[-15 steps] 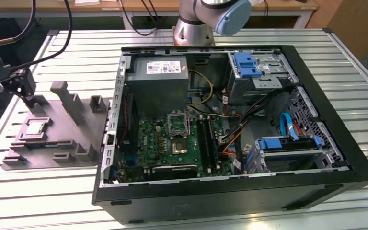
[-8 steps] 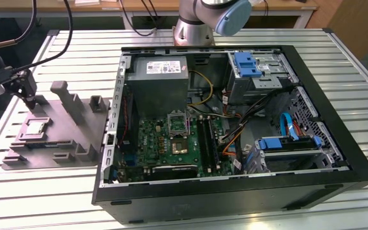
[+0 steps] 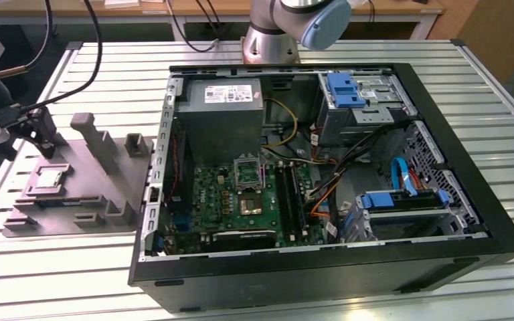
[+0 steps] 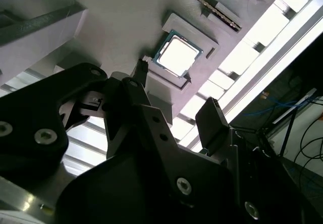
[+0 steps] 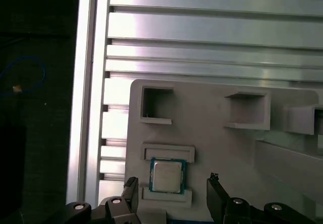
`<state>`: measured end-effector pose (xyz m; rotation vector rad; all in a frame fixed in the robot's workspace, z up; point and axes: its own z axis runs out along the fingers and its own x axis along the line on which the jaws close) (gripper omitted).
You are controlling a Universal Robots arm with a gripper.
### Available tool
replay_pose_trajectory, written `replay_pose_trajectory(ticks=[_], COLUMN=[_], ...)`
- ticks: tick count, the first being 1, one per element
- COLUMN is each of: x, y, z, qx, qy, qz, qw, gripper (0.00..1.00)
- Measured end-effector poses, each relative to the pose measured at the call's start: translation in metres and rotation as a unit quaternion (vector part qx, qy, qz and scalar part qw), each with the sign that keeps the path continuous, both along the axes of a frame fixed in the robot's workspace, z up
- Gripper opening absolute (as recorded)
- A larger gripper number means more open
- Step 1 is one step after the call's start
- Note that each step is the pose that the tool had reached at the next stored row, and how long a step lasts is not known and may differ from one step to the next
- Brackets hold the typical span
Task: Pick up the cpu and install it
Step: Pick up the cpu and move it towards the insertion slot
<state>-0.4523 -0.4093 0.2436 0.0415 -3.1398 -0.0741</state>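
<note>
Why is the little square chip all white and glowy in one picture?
In the second wrist view, light bounces off the cpu and washes its metal top out to white; in the first wrist view the cpu looks duller grey, and the table slats glare instead.

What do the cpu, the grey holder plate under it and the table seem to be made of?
The cpu: the top looks like bare metal, silvery with a bright sheen; its greenish rim is probably circuit board.
The grey holder plate: matte and uniform, probably plastic.
The table: ribbed slats with a brushed glare, likely aluminium.
</note>
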Motion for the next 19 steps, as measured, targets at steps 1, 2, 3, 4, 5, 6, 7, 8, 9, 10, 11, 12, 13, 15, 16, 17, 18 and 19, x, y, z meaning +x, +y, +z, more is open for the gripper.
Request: replay_pose_trajectory(ticks=[1, 2, 3, 4, 5, 6, 7, 8, 9, 10, 11, 12, 13, 15, 16, 17, 18, 19], x=[0.0, 0.0, 0.0, 0.0, 0.0, 0.0, 0.0, 0.0, 0.0, 0.0, 0.0, -0.0001, 0.0, 0.0, 0.0, -0.0001, -0.0001, -0.0001], y=[0.0, 0.0, -0.0001, 0.0, 0.0, 0.0, 0.0, 0.0, 0.0, 0.0, 0.0, 0.0, 0.0, 0.0, 0.0, 0.0, 0.0, 0.0], z=[-0.0011, -0.0014, -0.0015, -0.002, -0.004, -0.0041, -0.0042, -0.0042, -0.0044, -0.0046, -0.0047, -0.0047, -0.0047, -0.0047, -0.0047, -0.0049, -0.0052, -0.0055], qx=[0.0, -0.0001, -0.0001, 0.0, -0.0001, 0.0, 0.0, -0.0001, 0.0, 0.0, 0.0, -0.0001, 0.0, -0.0001, -0.0002, -0.0023, -0.0061, -0.0104], qy=[0.0, 0.0, 0.0001, 0.0, 0.0, 0.0, 0.0, 0.0, 0.0, 0.0, 0.0, -0.0001, -0.0002, -0.0001, -0.0001, -0.0002, -0.0002, -0.0002], qz=[-0.002, -0.002, -0.002, -0.002, -0.002, -0.002, -0.002, -0.002, -0.002, -0.002, -0.002, -0.002, -0.002, -0.002, -0.002, -0.002, -0.002, -0.002], qw=[1.0, 1.0, 1.0, 1.0, 1.0, 1.0, 1.0, 1.0, 1.0, 1.0, 1.0, 1.0, 1.0, 1.0, 1.0, 1.0, 1.0, 0.9999], gripper=[0.65, 0.65, 0.65, 0.65, 0.65, 0.65, 0.65, 0.65, 0.65, 0.65, 0.65, 0.65, 0.65, 0.65, 0.65, 0.65, 0.65, 0.65])
